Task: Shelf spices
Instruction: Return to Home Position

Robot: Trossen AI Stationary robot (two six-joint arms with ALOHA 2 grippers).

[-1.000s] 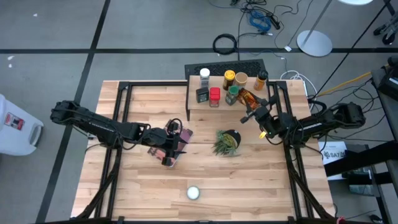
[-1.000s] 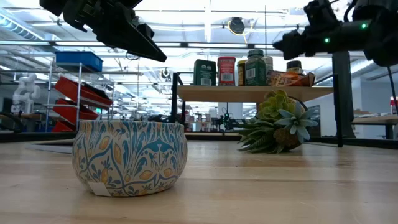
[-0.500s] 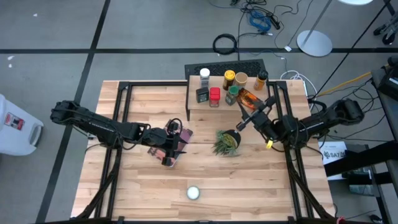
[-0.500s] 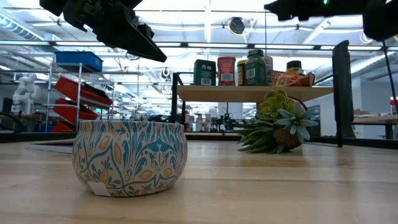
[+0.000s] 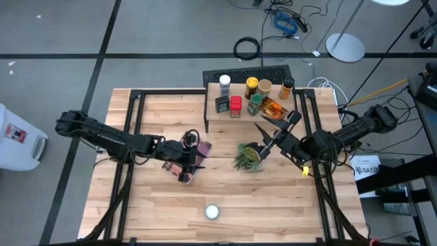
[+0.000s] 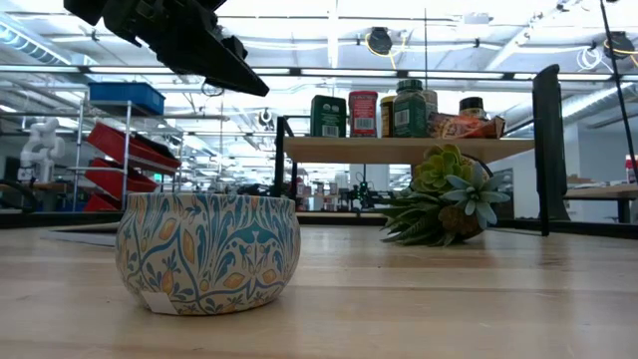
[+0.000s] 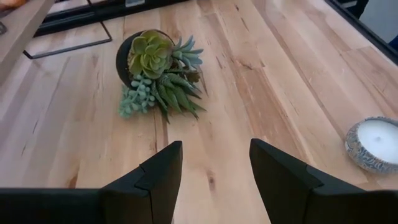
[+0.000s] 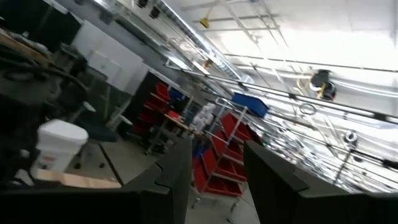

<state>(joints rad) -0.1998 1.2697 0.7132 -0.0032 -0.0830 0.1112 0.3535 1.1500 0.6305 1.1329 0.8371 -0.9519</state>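
The spices point(image 5: 252, 96) stand on the shelf point(image 5: 218, 117) at the table's far edge: several small jars and tins, with a flat orange packet point(image 5: 273, 107) at the shelf's right end. The low view shows them in a row point(image 6: 363, 113) on the board point(image 6: 399, 150). My right gripper point(image 5: 275, 123) hangs open and high, just near of the shelf's right end; it tips upward and looks into the room point(image 8: 216, 146). My left gripper point(image 5: 196, 156) waits open above the table's middle, with nothing between its fingers point(image 7: 216, 146).
A potted succulent point(image 5: 247, 156) lies on its side on the table between the two grippers, below the right one. A patterned candle bowl point(image 5: 212, 212) stands near the front edge. Bare wood point(image 5: 157, 116) lies left of the shelf.
My right gripper has drawn back from the shelf's right end, beside the orange packet. It has risen, swung toward the table's near edge over the plant and tipped its fingers upward, passing out of the top of the low view. The spices have stayed in place.
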